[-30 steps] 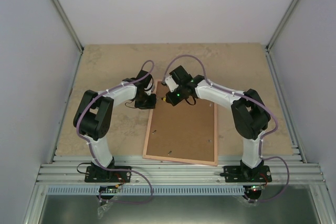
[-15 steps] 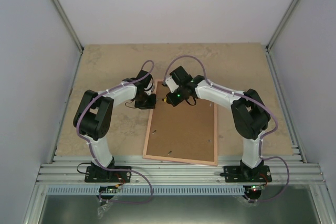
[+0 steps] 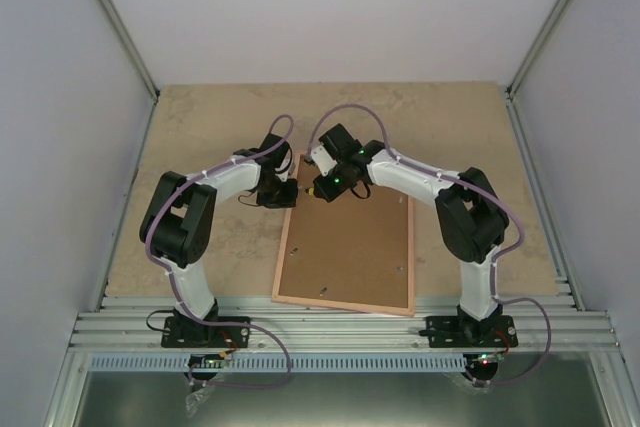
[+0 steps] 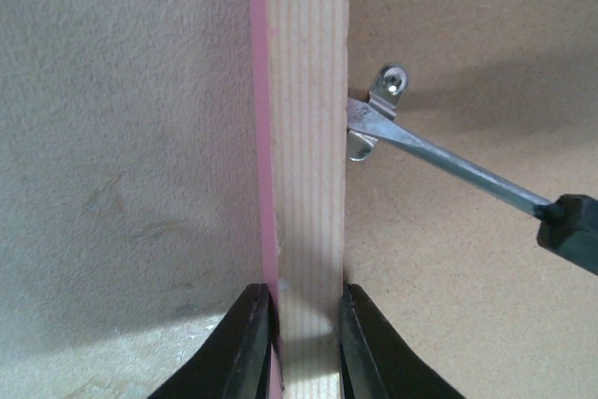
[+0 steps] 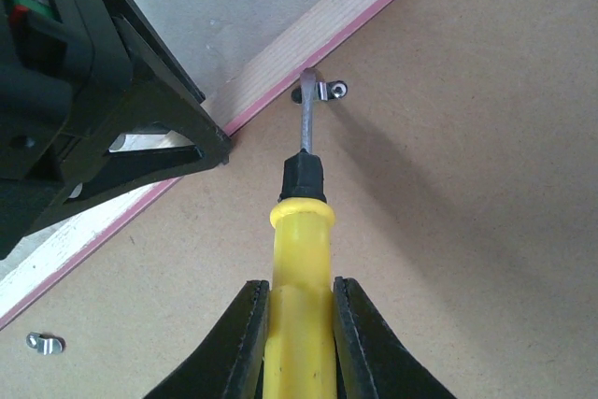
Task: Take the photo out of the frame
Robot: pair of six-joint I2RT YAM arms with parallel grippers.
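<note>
The frame (image 3: 282,257) lies face down on the table, brown backing board (image 3: 350,247) up. The photo is hidden under the board. My left gripper (image 3: 285,193) is shut on the frame's left rail near its far corner; in the left wrist view its fingers (image 4: 250,343) pinch the tan wood rail (image 4: 308,137) with its pink edge. My right gripper (image 3: 325,185) is shut on a yellow screwdriver (image 5: 301,296). The screwdriver's blade tip touches a small metal clip (image 5: 327,91) at the rail's inner edge, which also shows in the left wrist view (image 4: 385,91).
More metal clips sit on the board, one near my right gripper (image 5: 45,344) and two towards the near edge (image 3: 323,291) (image 3: 398,269). Grey walls close in the beige table on three sides. An aluminium rail (image 3: 340,329) runs along the near edge.
My right arm has shifted slightly left with the screwdriver. My left arm and the frame have not moved.
</note>
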